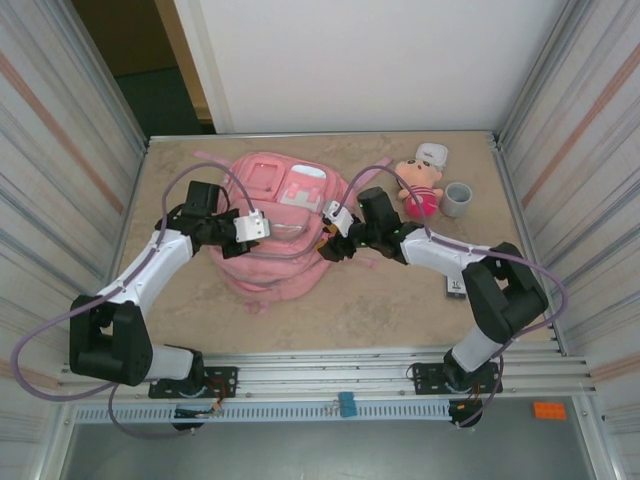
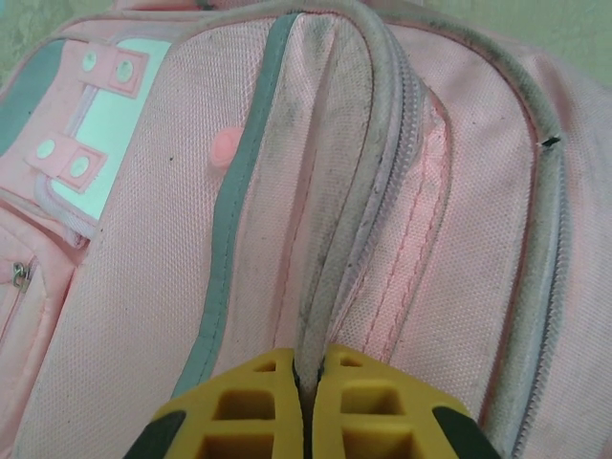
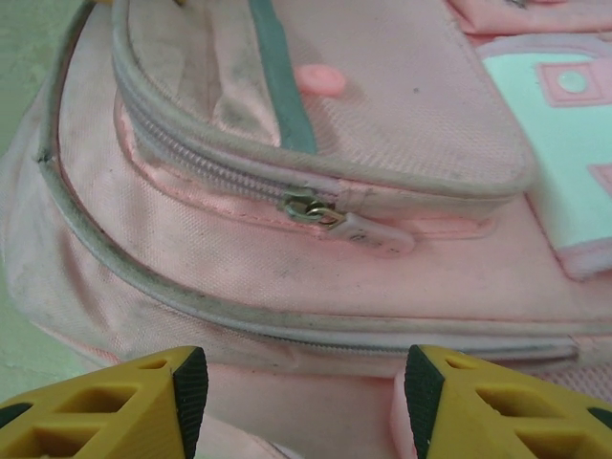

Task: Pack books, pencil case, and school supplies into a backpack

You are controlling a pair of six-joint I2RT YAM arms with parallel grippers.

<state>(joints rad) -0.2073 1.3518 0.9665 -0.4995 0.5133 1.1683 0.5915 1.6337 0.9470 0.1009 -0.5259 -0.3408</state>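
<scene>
Zero packed yet: my left gripper [image 2: 306,373] pinches the big pink fabric backpack [image 1: 275,270], right gripper [image 3: 301,378] open, zipper [image 3: 308,208] looks shut.

From where I stand, the backpack [image 1: 270,268] loses both flanks under the arms. The left gripper [image 1: 240,240] covers its left edge and the right gripper [image 1: 332,245] its right. Close up, a grey piping ridge [image 2: 330,239] disappears between the left gripper's fingers [image 2: 253,406], themselves cut off by the bottom edge. A small dark-and-white object [image 1: 456,288] beside the right arm is too tiny to identify, like the white thing [image 1: 433,155] behind the plush doll [image 1: 420,188].
</scene>
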